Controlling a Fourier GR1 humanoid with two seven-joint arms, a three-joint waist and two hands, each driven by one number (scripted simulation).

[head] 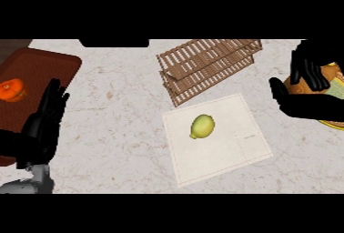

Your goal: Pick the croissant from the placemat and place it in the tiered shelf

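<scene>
Right robot hand (304,103) around the croissant (332,79)

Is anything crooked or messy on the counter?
The wooden shelf sits at a slant, and the white placemat is turned too. A yellow lemon lies on the placemat. Nothing looks spilled or broken.

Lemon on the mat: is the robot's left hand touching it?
Apart. The head view shows bare counter between the left hand and the lemon on the placemat.
</scene>
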